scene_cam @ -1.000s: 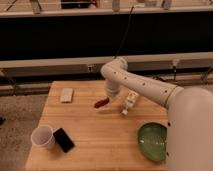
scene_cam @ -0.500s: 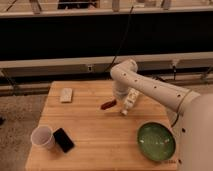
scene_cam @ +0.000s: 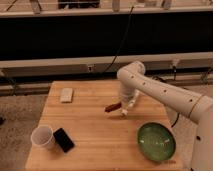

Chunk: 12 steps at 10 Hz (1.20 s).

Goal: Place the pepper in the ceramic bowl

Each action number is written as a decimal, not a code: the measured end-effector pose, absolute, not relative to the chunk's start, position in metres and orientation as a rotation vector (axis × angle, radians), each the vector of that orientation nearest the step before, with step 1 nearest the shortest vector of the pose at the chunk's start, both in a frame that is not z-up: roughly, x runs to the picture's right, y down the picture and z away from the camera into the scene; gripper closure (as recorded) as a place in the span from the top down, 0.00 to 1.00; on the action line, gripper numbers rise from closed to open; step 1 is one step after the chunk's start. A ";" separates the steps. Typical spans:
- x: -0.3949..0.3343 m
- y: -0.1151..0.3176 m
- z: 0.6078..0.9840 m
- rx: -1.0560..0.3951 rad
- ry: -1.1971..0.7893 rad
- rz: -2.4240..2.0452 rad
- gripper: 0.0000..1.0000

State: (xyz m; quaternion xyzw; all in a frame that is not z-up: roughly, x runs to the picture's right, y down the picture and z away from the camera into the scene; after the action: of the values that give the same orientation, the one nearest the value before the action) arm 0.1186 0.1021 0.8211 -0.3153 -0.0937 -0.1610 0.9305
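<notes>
Pepper: the pepper [scene_cam: 112, 107], slim and red, lies nearly level, up and to the left of the ceramic bowl [scene_cam: 156, 142] and well apart from it. It is seen against the middle of the wooden tabletop, a little toward the far side.

Pepper and gripper: the pepper's right end meets the gripper [scene_cam: 122, 106], and the rest of it sticks out to the left, away from the bowl.

Gripper: it is at the lower end of the white arm [scene_cam: 155, 90], up and to the left of the bowl, between the bowl and the far left part of the table. It appears closed narrowly on the pepper's right end, and the pepper is all it holds.

Arm: it comes in from the right side above the bowl, bends at a rounded joint beyond the bowl, and drops to the gripper.

Ceramic bowl: wide, shallow and green, it sits on the table [scene_cam: 95, 135] at the near right corner.

White cup [scene_cam: 42, 136]: it stands upright far to the left of the bowl, at the near left corner.

Black flat slab [scene_cam: 63, 139]: it lies just beside the cup, on the side toward the bowl.

Pale small block [scene_cam: 66, 94]: it rests far up and left of the bowl, near the table's far left edge.
</notes>
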 end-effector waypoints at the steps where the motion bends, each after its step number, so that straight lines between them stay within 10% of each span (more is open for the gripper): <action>1: 0.131 0.105 0.817 -0.643 -0.189 -0.316 0.00; 12: 0.266 0.158 0.770 -0.657 -0.201 -0.166 0.00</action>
State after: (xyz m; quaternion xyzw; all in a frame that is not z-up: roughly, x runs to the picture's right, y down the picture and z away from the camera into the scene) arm 0.2656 0.1579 0.7701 -0.3215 -0.0983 -0.0813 0.9383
